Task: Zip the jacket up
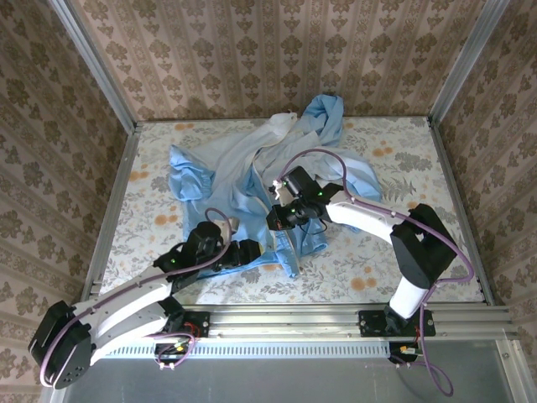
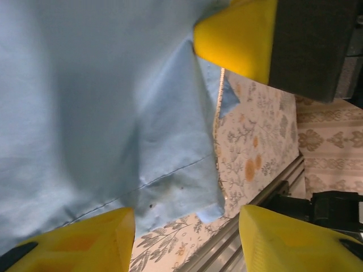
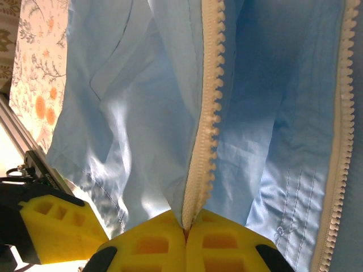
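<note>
the right gripper (image 3: 186, 229) has its yellow fingers (image 3: 227, 243) pressed together on the near end of a pale zipper strip (image 3: 207, 113), so it is pinching the jacket (image 1: 243, 159) by its toothed edge. the left gripper (image 2: 187, 232) has its fingers (image 2: 85, 241) part open. the hem corner (image 2: 187, 187) lies in the gap between them, and nothing there looks clamped. in the top view the two grippers sit close together at the near hem, the left one nearer and to the left.

from there the jacket runs away across the flowered table (image 1: 419, 159). its body lies in the middle, a gathered blue sleeve (image 1: 189, 180) is thrown out to the left, and another blue fold (image 1: 323, 117) is bunched at the far edge. a second zipper strip (image 3: 338, 141) lies well apart from the held one, so the front is open.

the cloth is light blue fading to near white, creased and glossy where the light catches it, with stitched seams along the hem. i judge it thin, light and limp, so it will likely slide and bunch rather than hold a shape. the zipper tape looks like the firmest part. the best holds seem to be the bottom ends of the two strips, pulled taut so the teeth can line up. a grip on loose cloth would probably only drag wrinkles.
</note>
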Action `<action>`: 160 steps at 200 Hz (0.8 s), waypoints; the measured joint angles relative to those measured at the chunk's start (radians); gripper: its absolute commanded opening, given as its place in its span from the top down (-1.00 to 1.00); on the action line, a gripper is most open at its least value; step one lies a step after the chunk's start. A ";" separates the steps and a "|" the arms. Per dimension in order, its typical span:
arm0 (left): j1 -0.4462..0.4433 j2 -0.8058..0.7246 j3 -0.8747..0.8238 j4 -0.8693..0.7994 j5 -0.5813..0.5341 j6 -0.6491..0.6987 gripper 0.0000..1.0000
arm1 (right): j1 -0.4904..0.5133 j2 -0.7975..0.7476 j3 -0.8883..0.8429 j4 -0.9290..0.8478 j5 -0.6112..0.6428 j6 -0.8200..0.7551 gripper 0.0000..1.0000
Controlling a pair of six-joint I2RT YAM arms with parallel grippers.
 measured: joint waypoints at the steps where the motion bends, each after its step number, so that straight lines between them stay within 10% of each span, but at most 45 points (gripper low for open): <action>1: 0.000 0.000 -0.001 0.002 0.001 0.000 -0.02 | 0.000 0.000 0.000 0.000 -0.001 0.000 1.00; 160: 0.066 0.087 -0.029 0.180 0.053 -0.053 0.12 | 0.002 0.014 0.000 0.064 -0.105 0.035 1.00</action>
